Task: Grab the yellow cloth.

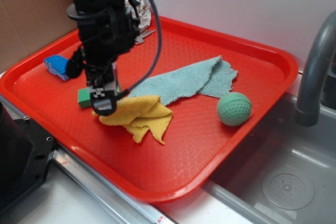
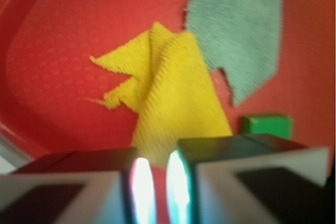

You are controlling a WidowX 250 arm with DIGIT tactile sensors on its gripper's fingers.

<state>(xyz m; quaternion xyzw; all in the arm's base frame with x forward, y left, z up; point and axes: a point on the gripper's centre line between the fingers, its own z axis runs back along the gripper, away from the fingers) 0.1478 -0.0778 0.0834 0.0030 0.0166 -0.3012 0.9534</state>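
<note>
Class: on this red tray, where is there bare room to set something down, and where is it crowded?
Free: the near part of the red tray, between the yellow cloth and the front rim; also the far right corner behind the teal cloth. Crowded: the left side, with the tool, green block and blue object.

Kitchen-ish corner, nothing fancy

White wall [image 1: 252, 3] ran behind, brown cardboard [image 1: 29, 14] leaned at the left, and a grey faucet [image 1: 315, 66] curved over a steel sink [image 1: 283, 182] on the right.
</note>
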